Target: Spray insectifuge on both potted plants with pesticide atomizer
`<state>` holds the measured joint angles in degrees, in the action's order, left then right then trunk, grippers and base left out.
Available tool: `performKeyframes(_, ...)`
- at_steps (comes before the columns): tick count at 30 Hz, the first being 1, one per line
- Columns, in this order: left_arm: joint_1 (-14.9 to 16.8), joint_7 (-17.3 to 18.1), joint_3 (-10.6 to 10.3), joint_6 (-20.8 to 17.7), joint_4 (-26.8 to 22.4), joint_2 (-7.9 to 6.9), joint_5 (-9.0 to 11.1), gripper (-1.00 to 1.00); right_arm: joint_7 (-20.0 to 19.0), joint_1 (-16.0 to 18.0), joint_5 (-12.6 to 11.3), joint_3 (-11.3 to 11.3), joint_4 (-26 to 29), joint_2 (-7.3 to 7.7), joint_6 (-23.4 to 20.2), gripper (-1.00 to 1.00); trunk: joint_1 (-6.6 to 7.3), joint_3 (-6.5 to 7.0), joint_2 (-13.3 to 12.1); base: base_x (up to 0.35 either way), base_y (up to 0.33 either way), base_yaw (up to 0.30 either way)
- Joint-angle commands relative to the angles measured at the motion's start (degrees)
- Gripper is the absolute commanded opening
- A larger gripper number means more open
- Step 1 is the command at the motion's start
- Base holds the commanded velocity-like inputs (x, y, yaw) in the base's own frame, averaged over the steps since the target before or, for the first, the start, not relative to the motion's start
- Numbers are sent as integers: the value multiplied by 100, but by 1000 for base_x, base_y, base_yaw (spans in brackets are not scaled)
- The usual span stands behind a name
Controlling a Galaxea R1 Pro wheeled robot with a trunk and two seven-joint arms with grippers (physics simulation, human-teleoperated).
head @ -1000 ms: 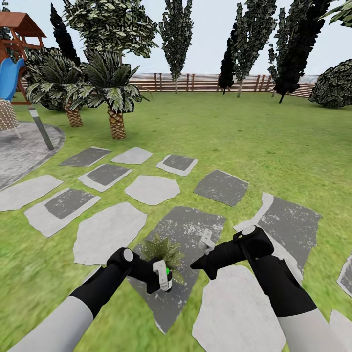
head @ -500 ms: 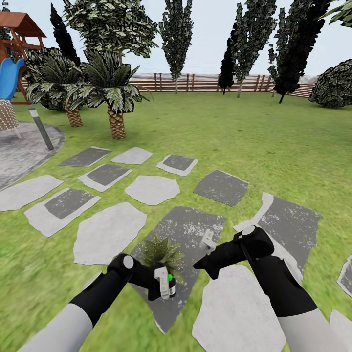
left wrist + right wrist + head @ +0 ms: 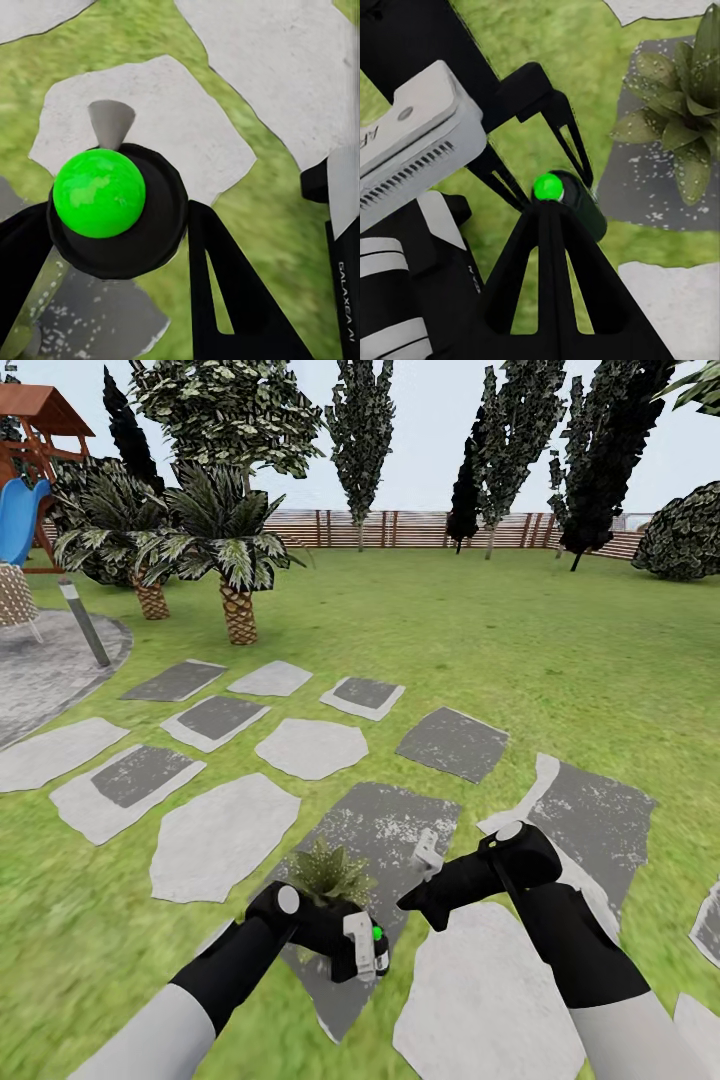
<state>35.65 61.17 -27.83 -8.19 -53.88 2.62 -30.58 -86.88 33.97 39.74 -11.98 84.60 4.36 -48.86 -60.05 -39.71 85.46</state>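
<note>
Up close, insectifuge specks potted plant.

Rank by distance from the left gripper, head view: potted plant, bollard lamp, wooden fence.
From the left gripper:
1. potted plant, just beyond it on the dark stepping stone.
2. bollard lamp, far left at the patio's edge.
3. wooden fence, along the lawn's far end.

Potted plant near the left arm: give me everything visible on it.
The potted plant is a low rosette of pointed green leaves, upright on a dark grey stepping stone speckled white. In the right wrist view its leaves carry tiny whitish specks. Its pot is hidden by foliage and the left gripper, which sits just in front of it; whether they touch cannot be told.
</note>
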Motion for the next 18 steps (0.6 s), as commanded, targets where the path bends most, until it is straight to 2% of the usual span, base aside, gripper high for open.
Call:
performKeyframes(1, 3, 27, -80, -60, -9, 14, -8, -100, -50, 5, 53, -6, 9, 3, -61, -100, 0, -5, 3, 0, 0, 0)
performKeyframes(4, 3, 27, -150, -60, -9, 25, -2, -100, -49, 5, 53, -6, 5, 3, -62, -100, 0, -5, 3, 0, 0, 0)
performKeyframes(15, 3, 62, -181, -60, -17, 36, 1, -100, -52, 6, 52, -6, 5, 16, -62, -100, 0, -5, 3, 0, 0, 0)
performKeyframes(18, 3, 59, -424, -62, -18, 37, 7, -100, -53, 6, 52, -6, 6, 20, -60, -100, 0, -5, 3, 0, 0, 0)
